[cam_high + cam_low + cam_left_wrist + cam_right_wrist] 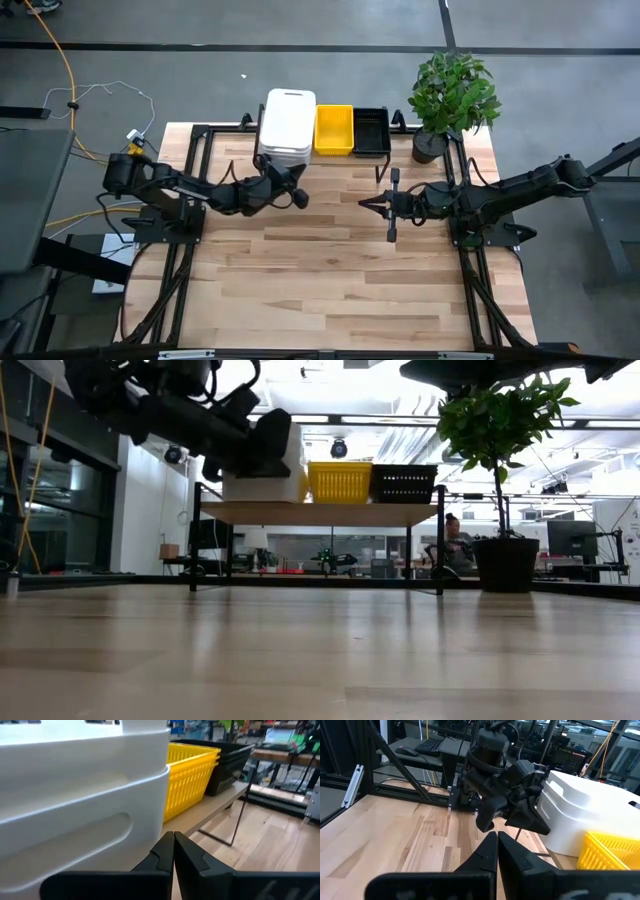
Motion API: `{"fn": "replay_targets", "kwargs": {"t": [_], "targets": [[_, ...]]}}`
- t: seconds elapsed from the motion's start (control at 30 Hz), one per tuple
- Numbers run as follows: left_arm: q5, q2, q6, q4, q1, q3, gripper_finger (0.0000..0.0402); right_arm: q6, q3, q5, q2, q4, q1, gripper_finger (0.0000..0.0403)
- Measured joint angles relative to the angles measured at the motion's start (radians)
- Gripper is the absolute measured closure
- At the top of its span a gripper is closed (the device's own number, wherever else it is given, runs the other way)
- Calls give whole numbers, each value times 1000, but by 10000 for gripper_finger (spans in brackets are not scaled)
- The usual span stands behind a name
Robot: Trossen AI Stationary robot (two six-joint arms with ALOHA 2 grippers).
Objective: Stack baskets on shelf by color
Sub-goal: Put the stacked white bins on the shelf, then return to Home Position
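Note:
White baskets [288, 125] sit nested in a stack at the left end of the shelf [320, 513], at the table's far edge. A yellow basket [334, 130] and a black basket [371, 130] stand next to them in a row. My left gripper [173, 845] is shut and hovers just in front of the near wall of the white stack [75, 795]; it shows in the right wrist view too [540, 826]. My right gripper [496, 845] is shut and hangs over the table's middle [362, 203], pointing at the left arm.
A potted plant [452, 95] stands at the table's far right corner, beside the shelf's right end. The shelf's thin black legs [438, 540] reach down to the tabletop. Bare wooden tabletop [330, 280] stretches toward the near edge. A person [455, 540] sits in the room behind.

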Motion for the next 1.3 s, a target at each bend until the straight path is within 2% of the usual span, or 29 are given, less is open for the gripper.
{"fn": "replay_targets", "kwargs": {"t": [0.23, 0.4, 0.6, 0.73, 0.83, 1.0, 1.17, 1.3], "targets": [[21, 44, 36, 87, 22, 4, 401, 0, 0, 0, 0, -1, 0, 403], [122, 44, 18, 87, 48, 6, 401, 0, 0, 0, 0, -1, 0, 403], [160, 44, -1, 87, 60, 6, 401, 0, 0, 0, 0, -1, 0, 403], [255, 25, 0, 89, 51, 6, 401, 0, 0, 0, 0, -2, 0, 403], [355, -29, 24, 77, 33, 6, 401, 0, 0, 0, 0, -11, 0, 403], [473, -190, 75, -81, -29, 6, 401, 0, 0, 0, 0, -29, 0, 403], [491, -387, 115, -360, -103, 4, 401, 19, 0, 0, 0, -33, 0, 403], [515, -507, 97, -408, -135, -72, 401, 19, 0, 0, 0, -33, 0, 403]]}}
